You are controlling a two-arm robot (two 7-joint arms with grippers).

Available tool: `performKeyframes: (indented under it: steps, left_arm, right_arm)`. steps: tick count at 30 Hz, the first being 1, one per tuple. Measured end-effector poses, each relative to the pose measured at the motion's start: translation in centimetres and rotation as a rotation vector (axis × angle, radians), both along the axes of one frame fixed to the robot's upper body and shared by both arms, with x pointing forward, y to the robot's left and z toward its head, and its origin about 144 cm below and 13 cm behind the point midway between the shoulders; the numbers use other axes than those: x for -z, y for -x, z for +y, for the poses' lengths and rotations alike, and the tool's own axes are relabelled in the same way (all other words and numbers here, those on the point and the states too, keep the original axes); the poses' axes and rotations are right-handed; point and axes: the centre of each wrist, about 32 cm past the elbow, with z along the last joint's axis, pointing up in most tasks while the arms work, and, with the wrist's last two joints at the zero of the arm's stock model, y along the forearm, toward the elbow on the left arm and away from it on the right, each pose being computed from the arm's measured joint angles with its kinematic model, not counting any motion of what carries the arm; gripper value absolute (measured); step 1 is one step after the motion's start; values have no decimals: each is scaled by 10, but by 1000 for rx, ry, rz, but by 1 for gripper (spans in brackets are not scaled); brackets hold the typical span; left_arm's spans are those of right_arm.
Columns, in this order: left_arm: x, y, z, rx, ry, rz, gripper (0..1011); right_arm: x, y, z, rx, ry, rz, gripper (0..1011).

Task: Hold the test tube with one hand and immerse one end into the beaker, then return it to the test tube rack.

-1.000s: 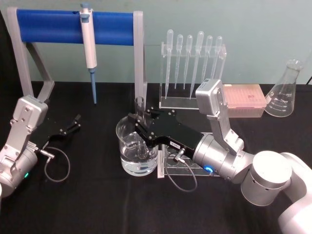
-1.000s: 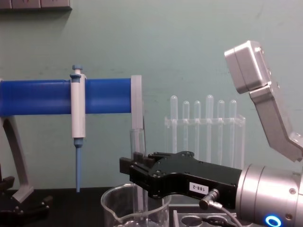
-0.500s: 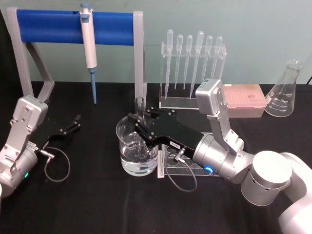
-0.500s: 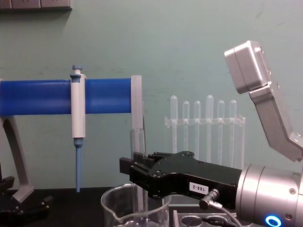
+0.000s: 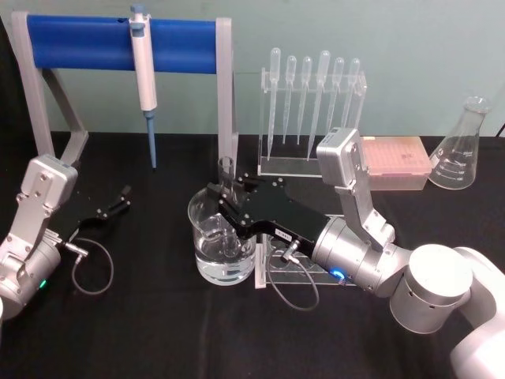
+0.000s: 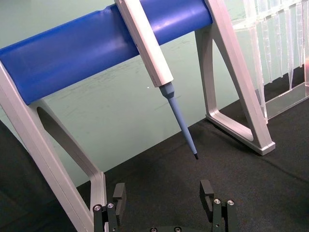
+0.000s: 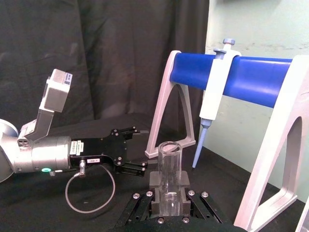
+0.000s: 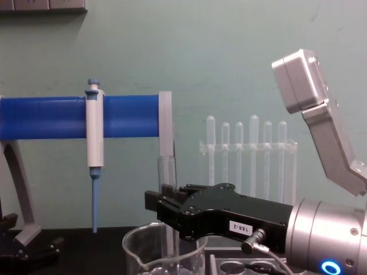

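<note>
The test tube (image 5: 227, 175) stands upright with its lower end down inside the beaker (image 5: 202, 230), which holds clear liquid. My right gripper (image 5: 225, 207) is shut on the test tube's middle, just above the beaker's rim. In the chest view the tube (image 8: 167, 171) rises above the black gripper (image 8: 158, 208) and the beaker (image 8: 136, 252) sits below it. The right wrist view looks along the fingers at the open-rimmed tube (image 7: 169, 166). My left gripper (image 5: 122, 197) rests open at the table's left, its fingers (image 6: 206, 192) spread with nothing between them.
A white-and-blue pipettor (image 5: 144, 75) hangs from the blue-barred stand (image 5: 87, 41) at the back left. A rack of pipettes (image 5: 312, 110), a pink tip box (image 5: 394, 158) and a conical flask (image 5: 461, 146) stand behind. A clear tube rack (image 5: 304, 268) lies under my right wrist.
</note>
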Motion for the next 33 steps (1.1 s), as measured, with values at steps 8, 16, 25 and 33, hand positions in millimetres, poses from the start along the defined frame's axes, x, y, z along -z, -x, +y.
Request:
performKeyframes:
  steps: [8,16,25,33]
  left_arm:
    - [0,0,0,0,0,0,1000]
    - [0,0,0,0,0,0,1000]
    - [0,0,0,0,0,0,1000]
    - [0,0,0,0,0,0,1000]
  right_arm:
    - [0,0,0,0,0,0,225]
    - [0,0,0,0,0,0,225]
    - [0,0,0,0,0,0,224]
    - [0,0,0,0,0,0,225]
